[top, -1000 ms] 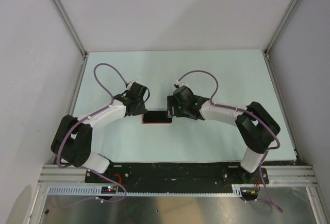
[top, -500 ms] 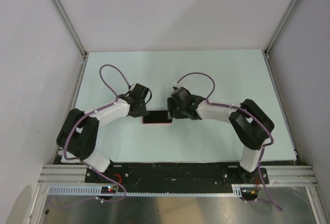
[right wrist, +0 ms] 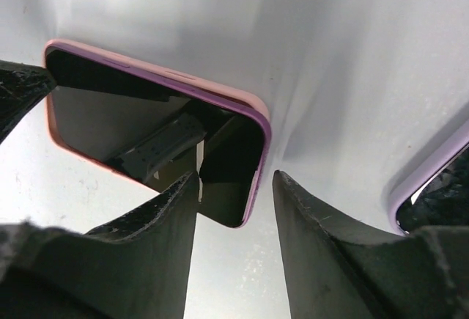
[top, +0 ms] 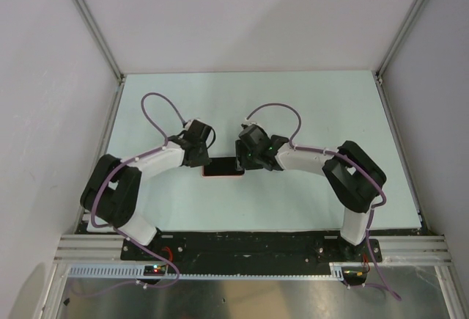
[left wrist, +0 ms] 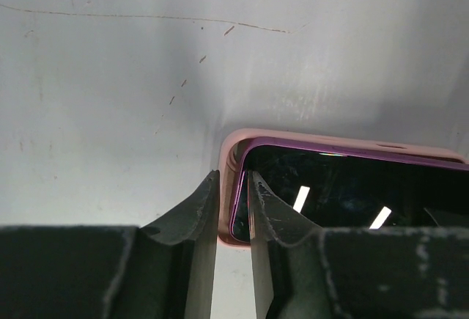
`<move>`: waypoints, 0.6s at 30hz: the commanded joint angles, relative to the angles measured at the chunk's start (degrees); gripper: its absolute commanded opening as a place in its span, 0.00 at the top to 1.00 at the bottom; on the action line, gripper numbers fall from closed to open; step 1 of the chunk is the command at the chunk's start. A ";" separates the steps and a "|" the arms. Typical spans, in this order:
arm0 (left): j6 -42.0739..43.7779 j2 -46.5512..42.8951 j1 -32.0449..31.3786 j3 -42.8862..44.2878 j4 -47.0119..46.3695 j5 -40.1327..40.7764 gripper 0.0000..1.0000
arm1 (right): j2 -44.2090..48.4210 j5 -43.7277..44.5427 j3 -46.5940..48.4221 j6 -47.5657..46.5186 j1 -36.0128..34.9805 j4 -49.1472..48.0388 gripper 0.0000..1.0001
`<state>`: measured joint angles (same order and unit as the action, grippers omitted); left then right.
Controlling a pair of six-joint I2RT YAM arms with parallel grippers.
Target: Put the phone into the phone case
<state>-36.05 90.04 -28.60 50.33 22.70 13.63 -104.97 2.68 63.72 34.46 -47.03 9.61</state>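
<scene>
The glossy black flat phone (left wrist: 330, 187) lies only partly inside the thin salmon-pink phone case (left wrist: 293, 137) on the pale table (top: 293, 99). The left gripper (left wrist: 234, 176) straddles the case's end rim. The right gripper (right wrist: 234, 180) straddles the opposite end, fingers spread.

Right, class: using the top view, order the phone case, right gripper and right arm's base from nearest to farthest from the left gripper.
1. phone case, right at the left gripper.
2. right gripper, at the case's other end.
3. right arm's base, far off, near right.
</scene>
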 commanded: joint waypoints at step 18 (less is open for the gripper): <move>-2.89 -0.37 -0.23 -6.08 -5.54 -4.64 0.76 | -4.20 1.61 7.26 -1.96 -4.69 5.85 0.72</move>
<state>-37.58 88.47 -28.58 46.98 16.56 11.35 -106.56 5.89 68.20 33.39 -48.86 15.79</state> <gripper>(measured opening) 0.233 0.300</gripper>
